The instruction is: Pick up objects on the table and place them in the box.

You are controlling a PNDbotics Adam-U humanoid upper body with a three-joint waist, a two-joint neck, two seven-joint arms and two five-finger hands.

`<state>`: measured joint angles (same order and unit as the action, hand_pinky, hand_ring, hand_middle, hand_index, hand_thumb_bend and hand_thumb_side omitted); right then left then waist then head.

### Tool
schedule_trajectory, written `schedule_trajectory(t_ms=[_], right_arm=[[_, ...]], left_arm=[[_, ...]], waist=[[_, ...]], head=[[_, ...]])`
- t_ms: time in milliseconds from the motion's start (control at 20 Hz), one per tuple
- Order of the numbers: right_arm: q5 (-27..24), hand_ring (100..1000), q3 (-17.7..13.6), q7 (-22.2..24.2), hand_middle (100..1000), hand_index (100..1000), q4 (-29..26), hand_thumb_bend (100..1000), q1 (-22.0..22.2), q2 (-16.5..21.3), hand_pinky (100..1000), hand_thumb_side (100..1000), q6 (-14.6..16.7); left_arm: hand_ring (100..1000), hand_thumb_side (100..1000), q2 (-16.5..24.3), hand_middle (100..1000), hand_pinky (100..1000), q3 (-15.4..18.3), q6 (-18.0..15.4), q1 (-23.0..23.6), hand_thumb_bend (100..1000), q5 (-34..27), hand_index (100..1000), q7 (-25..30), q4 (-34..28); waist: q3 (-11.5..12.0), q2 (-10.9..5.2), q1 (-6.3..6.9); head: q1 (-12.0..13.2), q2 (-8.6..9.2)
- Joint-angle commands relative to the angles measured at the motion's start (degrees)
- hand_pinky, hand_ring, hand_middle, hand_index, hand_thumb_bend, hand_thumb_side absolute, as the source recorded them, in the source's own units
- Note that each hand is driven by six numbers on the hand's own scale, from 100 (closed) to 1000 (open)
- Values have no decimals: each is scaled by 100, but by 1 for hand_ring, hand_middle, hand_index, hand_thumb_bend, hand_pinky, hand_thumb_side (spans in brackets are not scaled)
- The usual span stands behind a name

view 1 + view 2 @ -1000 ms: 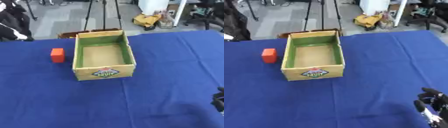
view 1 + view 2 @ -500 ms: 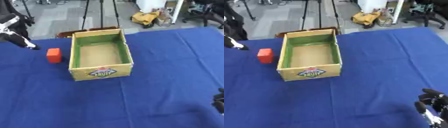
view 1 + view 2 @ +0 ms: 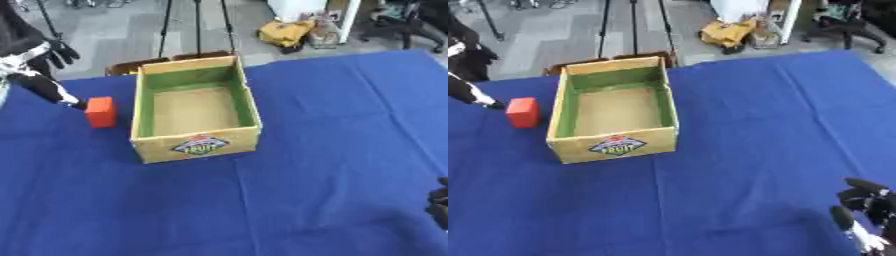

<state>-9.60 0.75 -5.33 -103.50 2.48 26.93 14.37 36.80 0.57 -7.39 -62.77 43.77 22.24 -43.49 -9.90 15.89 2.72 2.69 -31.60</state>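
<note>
Since half a second ago, the left hand [image 3: 48,82] has come down from the upper left edge until its extended fingertip sits just beside the red block [image 3: 101,111]; a second ago it was barely in view. Everything has also slid a little in the views, which looks like head movement, since box and block keep their spacing.

Largest first: the worktop [image 3: 332,130] is covered in blue cloth. On it stands the wooden box [image 3: 194,116], open-topped with a green lining, a fruit label on its near wall, and nothing visible inside. The red block stands upright just left of the box, apart from its wall.

That left hand is released: fingers mostly straight, one reaching toward the block's left face, nothing grasped. The right hand [image 3: 866,212] rests idle at the lower right corner, fingers relaxed and pointing left, holding nothing.

The step in hand appears to be the approach to the block. To do it well, the hand should probably settle over the block with fingers on one face and thumb on the opposite one, avoiding a sideways nudge that would push it against the box. Then lift clear of the box rim before carrying it across.
</note>
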Motion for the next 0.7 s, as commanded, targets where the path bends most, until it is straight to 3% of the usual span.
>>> schedule_trajectory(t_ms=[50, 700], right_arm=[[44, 542, -26, 13, 593, 795, -111, 578, -50, 142, 777, 450, 9], [101, 543, -13, 9, 590, 795, -104, 590, -113, 105, 777, 452, 1]], left_arm=[[714, 144, 104, 689, 627, 50, 17, -64, 826, -29, 807, 29, -50], [754, 116, 83, 731, 658, 49, -9, -15, 819, -6, 807, -236, -107]], waist=[[-19, -77, -2], [-111, 74, 91]], head=[[22, 68], [8, 130]])
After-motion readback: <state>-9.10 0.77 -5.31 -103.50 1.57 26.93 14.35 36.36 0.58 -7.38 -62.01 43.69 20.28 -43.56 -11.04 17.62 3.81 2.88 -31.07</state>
